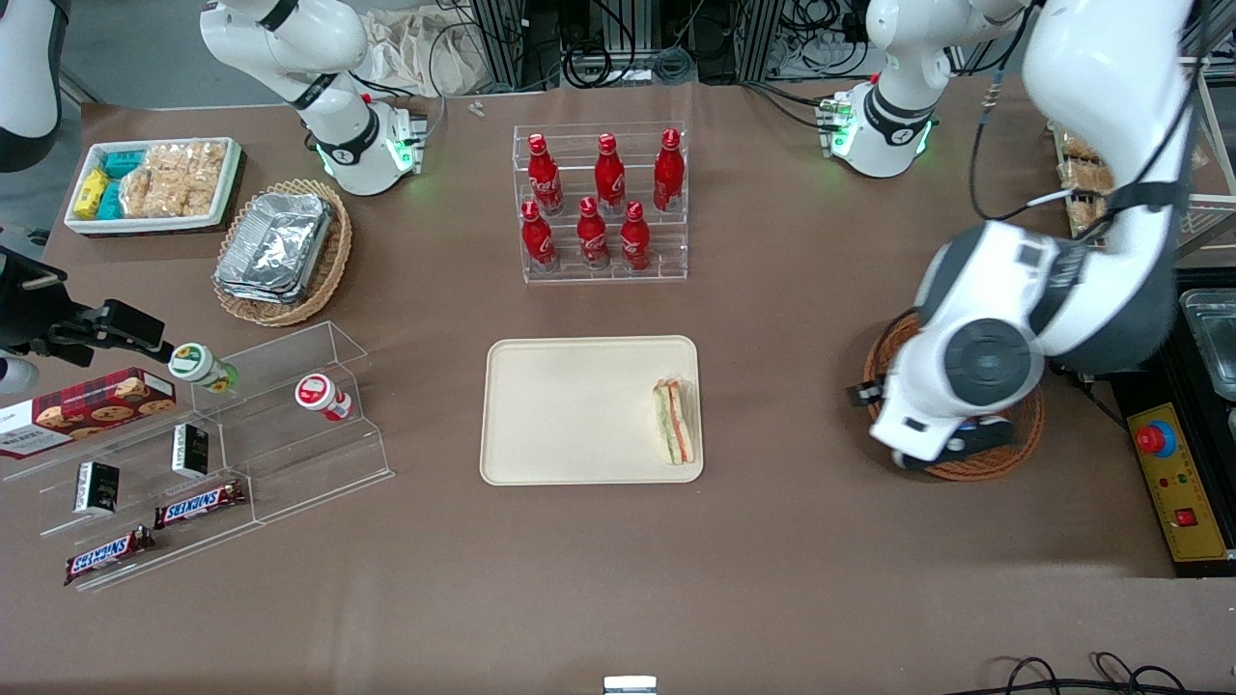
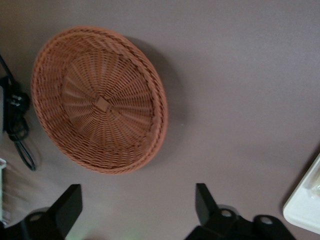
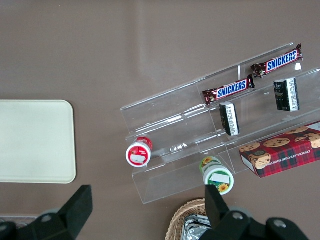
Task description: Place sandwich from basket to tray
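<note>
The sandwich (image 1: 675, 421), a pale bread wedge with green and orange-red filling layers exposed, is seen lying on the cream tray (image 1: 570, 410), close against the rim at the end toward the working arm. Everything is laid out on a brown table (image 1: 618, 579). Toward the working arm's end, the reddish-brown woven basket (image 2: 97, 97) is shown with nothing in it, and the gripper (image 2: 137, 210) is held above the table just beside it, its fingers (image 2: 67, 207) spread apart and gripping nothing.
</note>
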Robot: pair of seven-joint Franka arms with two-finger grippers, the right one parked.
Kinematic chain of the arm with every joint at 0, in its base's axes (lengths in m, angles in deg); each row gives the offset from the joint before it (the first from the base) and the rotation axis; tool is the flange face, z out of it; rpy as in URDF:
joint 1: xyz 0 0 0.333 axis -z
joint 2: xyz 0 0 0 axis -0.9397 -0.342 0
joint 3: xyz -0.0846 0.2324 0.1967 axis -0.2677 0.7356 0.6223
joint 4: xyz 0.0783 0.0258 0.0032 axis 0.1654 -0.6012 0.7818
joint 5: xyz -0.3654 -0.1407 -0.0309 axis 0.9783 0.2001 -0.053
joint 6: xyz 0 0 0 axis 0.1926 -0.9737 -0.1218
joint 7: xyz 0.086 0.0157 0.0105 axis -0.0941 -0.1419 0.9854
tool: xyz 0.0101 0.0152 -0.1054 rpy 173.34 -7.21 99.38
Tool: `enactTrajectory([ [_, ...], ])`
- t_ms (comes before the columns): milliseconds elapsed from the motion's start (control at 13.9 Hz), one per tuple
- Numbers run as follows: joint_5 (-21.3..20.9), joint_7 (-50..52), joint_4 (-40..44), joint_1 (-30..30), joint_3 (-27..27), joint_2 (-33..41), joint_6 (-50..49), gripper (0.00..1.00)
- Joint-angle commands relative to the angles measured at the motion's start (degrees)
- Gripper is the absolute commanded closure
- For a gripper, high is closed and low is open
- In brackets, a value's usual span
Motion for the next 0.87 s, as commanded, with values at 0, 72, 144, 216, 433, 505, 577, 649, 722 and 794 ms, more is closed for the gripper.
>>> enactTrajectory([
  [0, 2.69, -7.51, -1.7, 0.9, 4.41, 4.43, -0.47, 0.0],
  [72, 5.66, -10.32, -1.71, 1.61, 6.96, 5.57, -0.47, 0.0],
  [144, 7.43, -13.83, -1.79, 3.0, 10.12, 6.71, -0.47, 0.0],
  [216, 9.1, -17.08, -1.79, 5.02, 13.72, 7.6, -0.47, 0.0],
  [433, 12.97, -22.46, -1.79, 9.86, 22.52, 9.71, -0.2, 0.0],
  [505, 14.2, -25.35, -1.79, 11.01, 25.24, 10.41, -0.12, 0.0],
  [577, 15.34, -28.51, -1.53, 12.58, 28.4, 10.94, -0.11, 0.0],
  [649, 16.31, -32.72, -1.27, 14.6, 32.35, 11.29, -0.11, 0.0],
  [722, 17.1, -36.33, -1.18, 16.53, 35.78, 11.38, -0.11, 0.0],
  [794, 17.37, -39.5, -1.09, 17.77, 38.25, 11.73, 0.23, 0.0],
])
